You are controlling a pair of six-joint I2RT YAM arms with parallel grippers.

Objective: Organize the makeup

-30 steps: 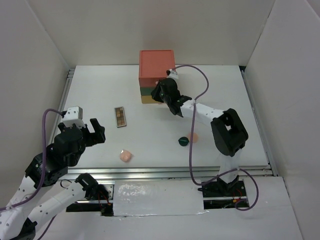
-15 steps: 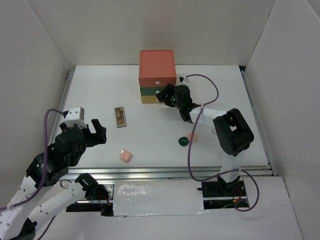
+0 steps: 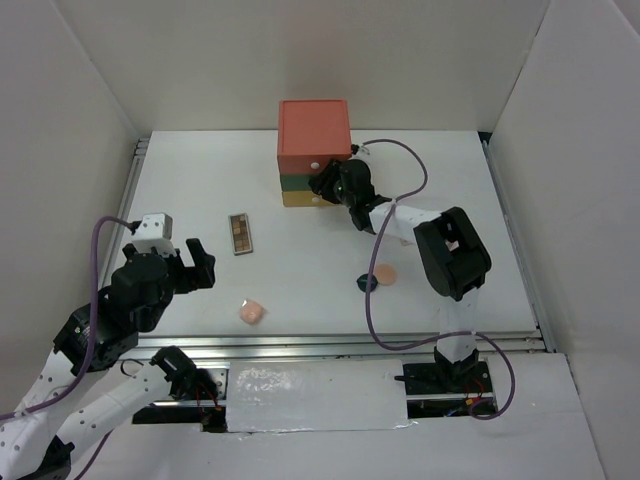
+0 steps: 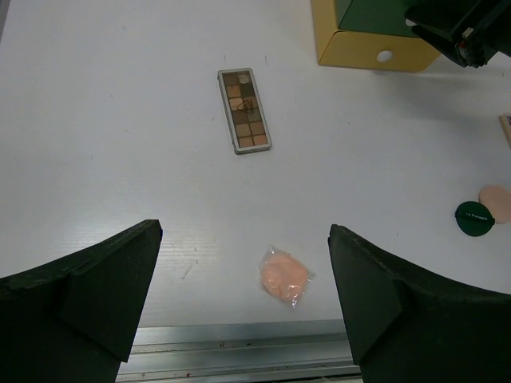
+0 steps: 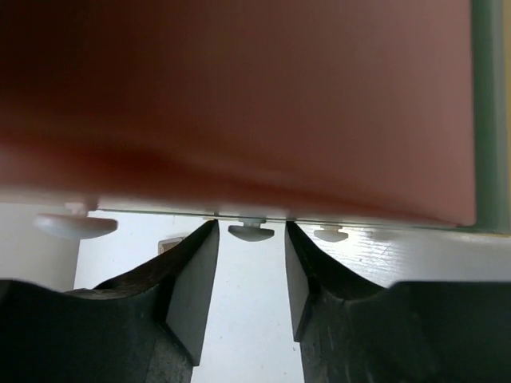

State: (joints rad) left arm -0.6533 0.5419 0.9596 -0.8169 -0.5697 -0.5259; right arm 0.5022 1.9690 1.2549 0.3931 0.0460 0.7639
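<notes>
A brown eyeshadow palette lies left of centre; it also shows in the left wrist view. A wrapped peach puff lies near the front edge. A dark green round compact touches a bare peach puff. My left gripper is open and empty, above the table near the wrapped puff. My right gripper is open at the drawer box's front, its fingers on either side of a white knob without touching it. The tubes are out of view.
The red, green and yellow drawer box stands at the back centre; its yellow bottom drawer shows in the left wrist view. White walls close in three sides. A metal rail runs along the front edge. A purple cable hangs by the compact.
My right gripper, which had pulled away to the right half a second ago, has moved back left against the drawer box's front. My left arm has shifted only slightly.
</notes>
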